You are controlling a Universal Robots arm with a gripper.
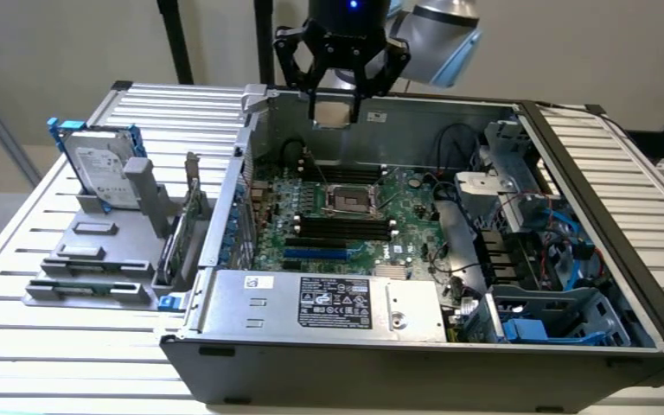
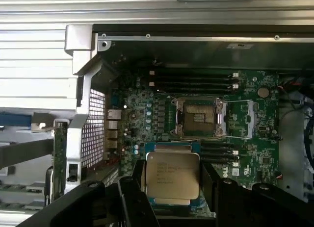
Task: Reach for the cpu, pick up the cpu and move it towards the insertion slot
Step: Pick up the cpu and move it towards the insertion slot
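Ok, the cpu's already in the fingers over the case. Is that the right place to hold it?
Likely yes. The gripper holds the cpu by two opposite side edges from above, with its flat silvery lid level and uncovered. A thin square chip offers only its edges to pinch, and that hold leaves its underside free above the insertion slot.

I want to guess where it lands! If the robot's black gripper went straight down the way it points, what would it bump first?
Probably the green motherboard near the shiny square socket. The black gripper grips the small silvery square chip high above it; exact landing depth is unclear.
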